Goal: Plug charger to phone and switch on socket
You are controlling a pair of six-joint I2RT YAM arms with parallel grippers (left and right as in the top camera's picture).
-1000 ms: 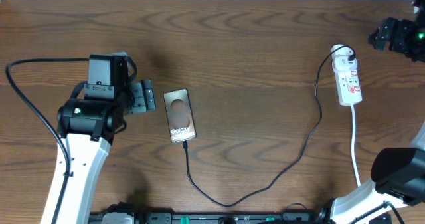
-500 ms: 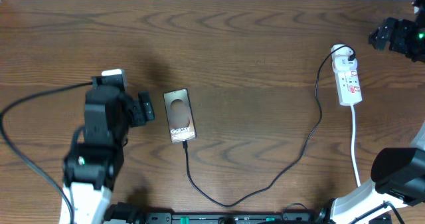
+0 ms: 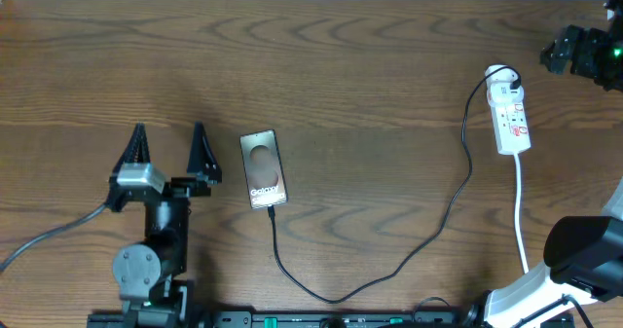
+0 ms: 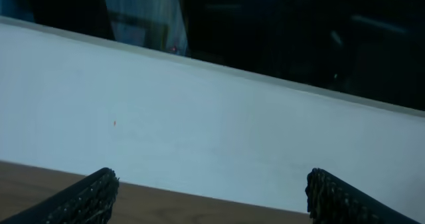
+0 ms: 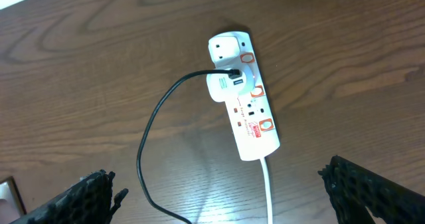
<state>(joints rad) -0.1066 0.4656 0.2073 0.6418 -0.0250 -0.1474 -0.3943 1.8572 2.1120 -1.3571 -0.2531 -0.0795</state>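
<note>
The phone (image 3: 263, 169) lies flat left of the table's middle, screen up. The charger (image 3: 336, 295), a thin black cable, has its tip at the phone's near edge (image 3: 271, 207). It loops along the front and runs up to the socket (image 3: 511, 114) at the far right. In the right wrist view the cable (image 5: 147, 151) enters a white adapter on the socket (image 5: 247, 121). My left gripper (image 3: 167, 148) is open and empty, left of the phone and apart from it; its fingers (image 4: 212, 201) frame only table and wall. My right gripper (image 3: 572, 52) is open and empty (image 5: 219, 177), above and right of the socket.
The socket's thick white cord (image 3: 521, 211) runs toward the front edge, also seen in the right wrist view (image 5: 269, 191). The right arm's base (image 3: 584, 255) stands at the front right. A white wall (image 4: 199, 117) borders the table's far edge.
My left arm has risen and turned beside the phone, and its gripper now points at the far wall. Phone, cable, socket and right arm have not moved.
</note>
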